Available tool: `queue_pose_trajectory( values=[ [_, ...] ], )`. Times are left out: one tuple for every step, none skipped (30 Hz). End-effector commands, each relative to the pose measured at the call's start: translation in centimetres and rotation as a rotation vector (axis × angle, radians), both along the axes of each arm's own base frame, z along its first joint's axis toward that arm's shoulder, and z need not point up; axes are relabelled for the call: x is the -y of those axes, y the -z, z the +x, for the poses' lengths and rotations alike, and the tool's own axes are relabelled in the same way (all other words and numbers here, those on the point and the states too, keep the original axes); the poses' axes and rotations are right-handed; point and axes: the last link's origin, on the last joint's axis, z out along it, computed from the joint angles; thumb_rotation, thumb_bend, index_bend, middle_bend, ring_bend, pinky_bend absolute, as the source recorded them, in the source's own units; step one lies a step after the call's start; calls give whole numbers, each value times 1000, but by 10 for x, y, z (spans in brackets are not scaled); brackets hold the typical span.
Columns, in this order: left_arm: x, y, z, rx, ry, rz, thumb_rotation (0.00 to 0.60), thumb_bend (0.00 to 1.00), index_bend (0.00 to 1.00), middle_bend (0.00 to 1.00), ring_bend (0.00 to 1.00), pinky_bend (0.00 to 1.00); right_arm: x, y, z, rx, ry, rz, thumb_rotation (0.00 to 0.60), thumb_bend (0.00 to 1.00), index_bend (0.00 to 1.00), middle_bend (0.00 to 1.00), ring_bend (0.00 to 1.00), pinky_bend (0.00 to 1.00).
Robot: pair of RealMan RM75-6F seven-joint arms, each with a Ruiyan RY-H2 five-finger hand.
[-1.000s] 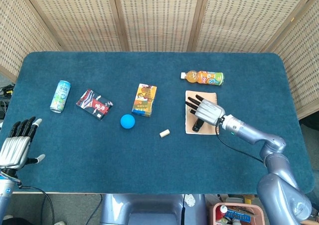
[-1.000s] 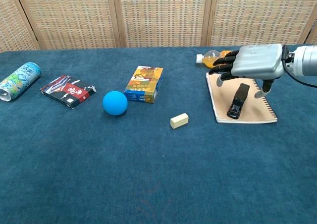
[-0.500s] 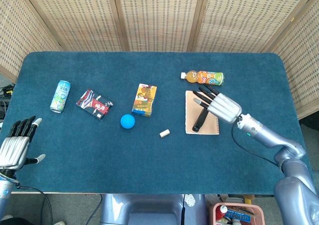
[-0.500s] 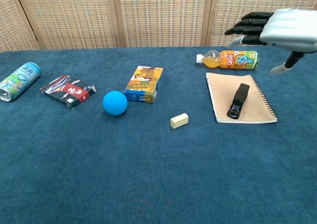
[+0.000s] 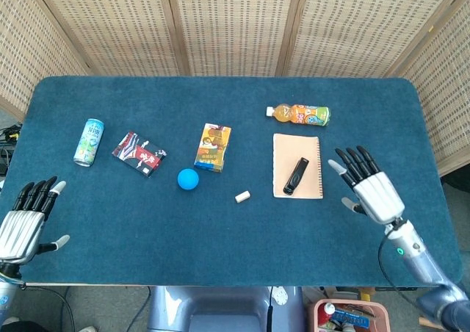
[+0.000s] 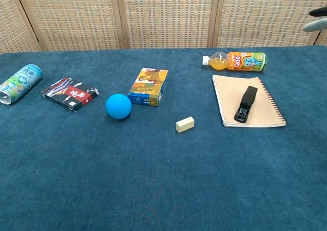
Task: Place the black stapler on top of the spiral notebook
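Left of the spiral notebook (image 5: 297,166), at the far near corner of the table (image 5: 220,229), my left hand (image 5: 23,223) sits with fingers spread and nothing in it. From there toward the notebook I see a drink can (image 5: 88,142) lying on its side, a flat dark red packet (image 5: 139,153), a blue ball (image 5: 188,178), a small printed carton (image 5: 213,147) just behind the ball, and a pale eraser-like block (image 5: 242,196) nearest the notebook's left edge. On the notebook itself lies the black stapler (image 5: 296,175), a slim, glossy black bar, closed, resting diagonally on the tan cover with its whole length inside the cover's edges; the spiral binding runs down the notebook's right side in the chest view. Just behind the notebook an orange juice bottle (image 5: 299,114) lies on its side. Right of the notebook, well apart from it, my right hand (image 5: 365,184) hovers with fingers fanned wide, empty.
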Motion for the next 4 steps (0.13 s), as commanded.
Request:
queue_pose_trajectory(
  values=[
    [7, 0, 1, 0, 23, 11, 600, 0, 0, 0, 0, 0, -78, -28, -22, 74, 282, -90, 600, 0, 0, 0, 0, 0],
    [9, 0, 1, -1, 27, 12, 600, 0, 0, 0, 0, 0, -86, -28, -22, 97, 308, -92, 600, 0, 0, 0, 0, 0],
    [10, 0, 1, -1, 29, 12, 600, 0, 0, 0, 0, 0, -90, -28, -22, 115, 323, -92, 600, 0, 0, 0, 0, 0],
    [10, 0, 1, -2, 32, 13, 600, 0, 0, 0, 0, 0, -94, -28, -22, 133, 335, -91, 600, 0, 0, 0, 0, 0]
  ],
)
